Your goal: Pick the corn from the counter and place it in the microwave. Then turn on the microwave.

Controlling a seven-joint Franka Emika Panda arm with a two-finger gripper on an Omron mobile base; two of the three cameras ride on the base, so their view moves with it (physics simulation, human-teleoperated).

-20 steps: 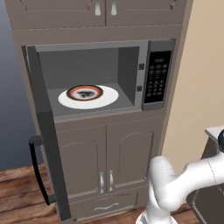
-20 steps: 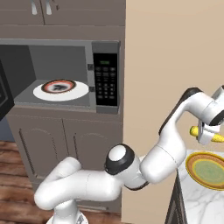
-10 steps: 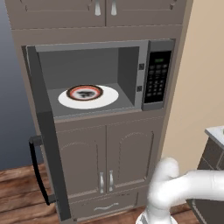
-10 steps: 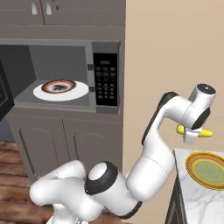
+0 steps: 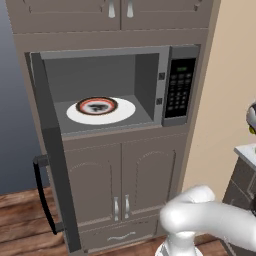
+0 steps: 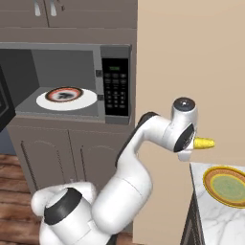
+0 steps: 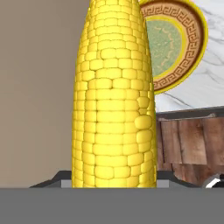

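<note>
Up in the air past the counter's left edge, the corn is clamped in the gripper, tapered tip sticking out to the right in the right base view. From the hand view the cob runs up the middle, kernels all visible, with the finger tips showing on both sides of it. Just below it, near the counter's back-left corner, sits a yellow-rimmed dish with a green centre. Way over to the left, the microwave has its door swung wide open, and a white plate inside carries a dark-rimmed round dish. Brown cabinet doors sit underneath.
</note>
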